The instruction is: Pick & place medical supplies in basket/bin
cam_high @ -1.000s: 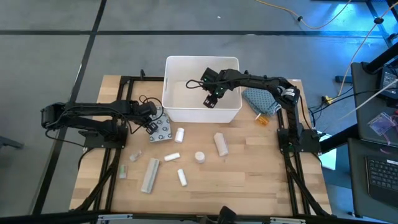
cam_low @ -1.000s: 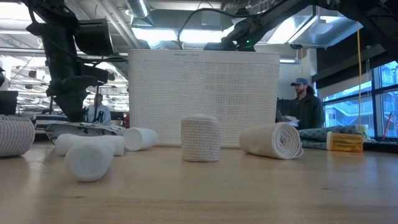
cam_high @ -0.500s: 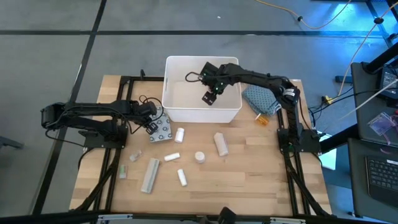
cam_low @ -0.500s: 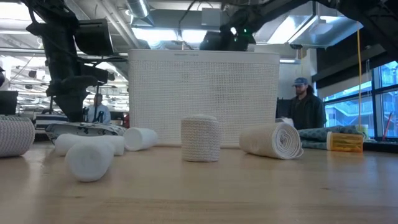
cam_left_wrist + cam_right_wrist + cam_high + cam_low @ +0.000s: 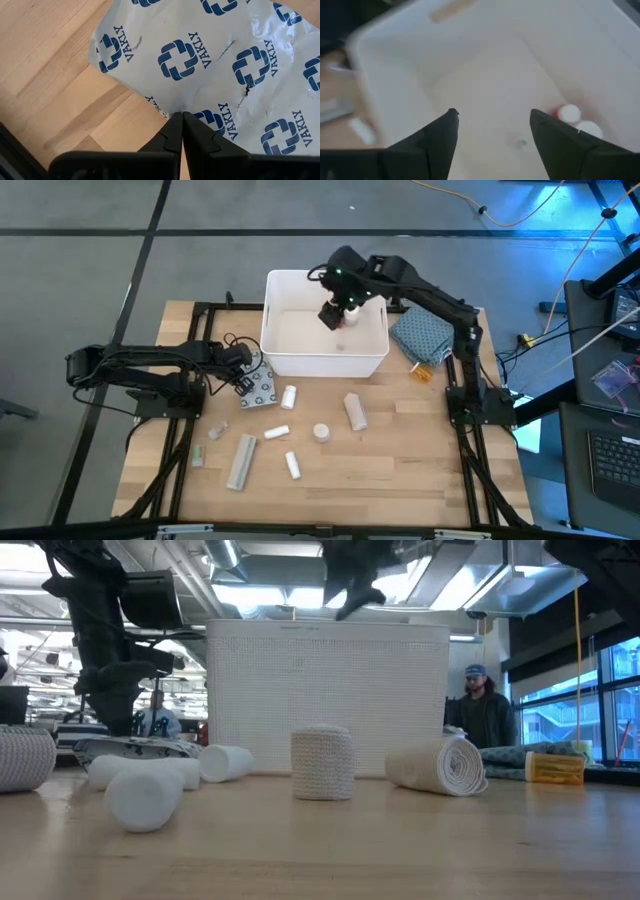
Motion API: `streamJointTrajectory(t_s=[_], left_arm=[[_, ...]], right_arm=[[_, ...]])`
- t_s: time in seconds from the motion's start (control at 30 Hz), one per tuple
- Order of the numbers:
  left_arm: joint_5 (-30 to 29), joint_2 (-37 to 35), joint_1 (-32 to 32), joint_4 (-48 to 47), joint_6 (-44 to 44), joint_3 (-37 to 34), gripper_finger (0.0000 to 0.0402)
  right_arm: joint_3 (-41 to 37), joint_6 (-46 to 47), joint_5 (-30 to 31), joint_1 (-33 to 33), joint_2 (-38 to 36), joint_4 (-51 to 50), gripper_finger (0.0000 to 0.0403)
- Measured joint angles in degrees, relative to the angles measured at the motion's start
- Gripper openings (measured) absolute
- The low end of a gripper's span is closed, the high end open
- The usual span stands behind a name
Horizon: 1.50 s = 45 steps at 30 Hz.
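Note:
The white tub (image 5: 325, 350) stands at the table's far middle; one white-capped red bottle and one white bottle lie inside it. My right gripper (image 5: 333, 313) hangs open above the tub's far part, clear of its rim (image 5: 327, 624) in the low view, holding nothing. My left gripper (image 5: 243, 383) is shut at the near-left edge of the flat grey dotted packet (image 5: 262, 388), which lies left of the tub. Several white and beige rolls (image 5: 354, 411) and a long pale tube (image 5: 241, 461) lie flat on the wood nearer the front. My left gripper has its shut fingertips (image 5: 176, 122) right at the packet's edge (image 5: 160, 107), beside a corner, coming slanting down from the table's left. The packet lies flat on the table. Whether the edge sits between the fingers is hidden by the tips themselves.
A blue-grey patterned cloth (image 5: 420, 338) lies right of the tub, with a small orange bottle (image 5: 424, 373) at its near edge. A small clear item (image 5: 198, 456) lies near the table's left side. People (image 5: 487, 710) sit in the room beyond the table.
My right gripper has risen out of the tub, from low inside it to above its rim, and moved toward the table's far edge, staying open. The left arm and the things on the table have kept still.

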Motion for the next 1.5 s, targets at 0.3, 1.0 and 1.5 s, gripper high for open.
streamJointTrajectory(t_s=[0.3, 1.0, 1.5], left_arm=[[0.0, 0.0, 0.0, 0.0, 0.9, 0.0, 0.0005], [-0.1, 0.0, 0.0, 1.0, 4.7, 0.0, 0.0006], [-0.1, 0.0, 0.0, 1.4, 6.7, 0.0, 0.0004]], right_arm=[[-2.3, 12.0, 4.5, 8.8, -6.8, -17.6, 0.0246], [-27.6, 50.4, 6.1, 29.2, -14.5, -19.2, 0.0246], [-57.9, 53.7, 5.9, 22.5, -33.7, -19.3, 0.0252]])
